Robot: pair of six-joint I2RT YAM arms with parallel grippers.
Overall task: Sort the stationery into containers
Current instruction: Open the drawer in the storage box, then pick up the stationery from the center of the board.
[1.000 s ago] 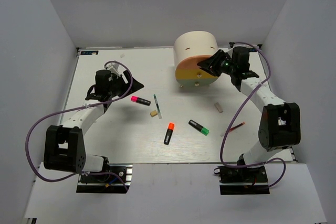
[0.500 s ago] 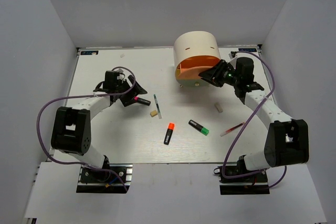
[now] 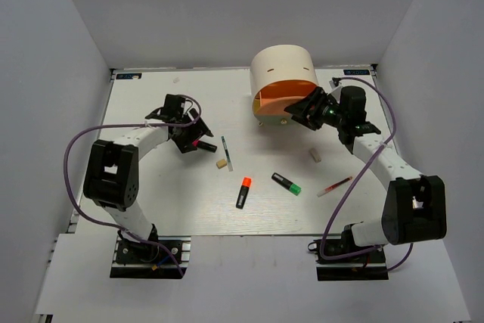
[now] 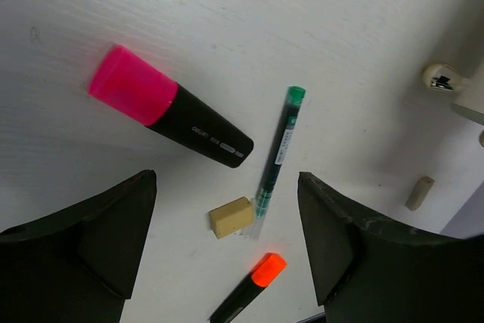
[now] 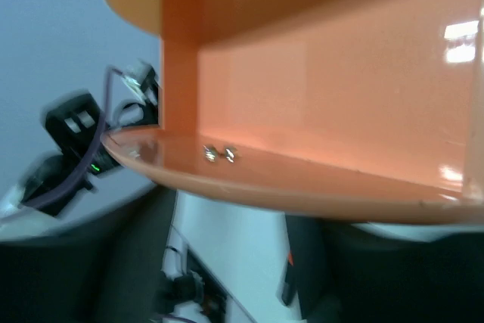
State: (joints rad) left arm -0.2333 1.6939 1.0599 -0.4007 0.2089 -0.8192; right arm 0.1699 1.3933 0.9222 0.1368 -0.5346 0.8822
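We are working over a white counter [image 3: 151, 202]. At its far side the cream drum-shaped unit [image 3: 282, 66] is standing with its orange half-round drawer [image 3: 274, 97] open at the front. Our right gripper [image 3: 304, 108] is sitting at that drawer's front edge. It is not clenched on anything, and its wrist view is showing only orange wall and blur.

Our left gripper [image 4: 225, 187] is hovering released, jaws spread wide, with the short black pink-ended highlighter [image 4: 170, 107] lying just ahead of it. Nearer us, the orange-ended highlighter [image 3: 243, 192] and the green-ended highlighter [image 3: 286, 184] are lying loose. The thin pale pen [image 4: 276, 149] is lying beside the pink one, and the thin red pen [image 3: 335, 185] is lying well to the right. The small tan eraser [image 4: 231, 217] is sitting just beside the pale pen's tip — the grey eraser [image 3: 315, 156] is resting near the unit.
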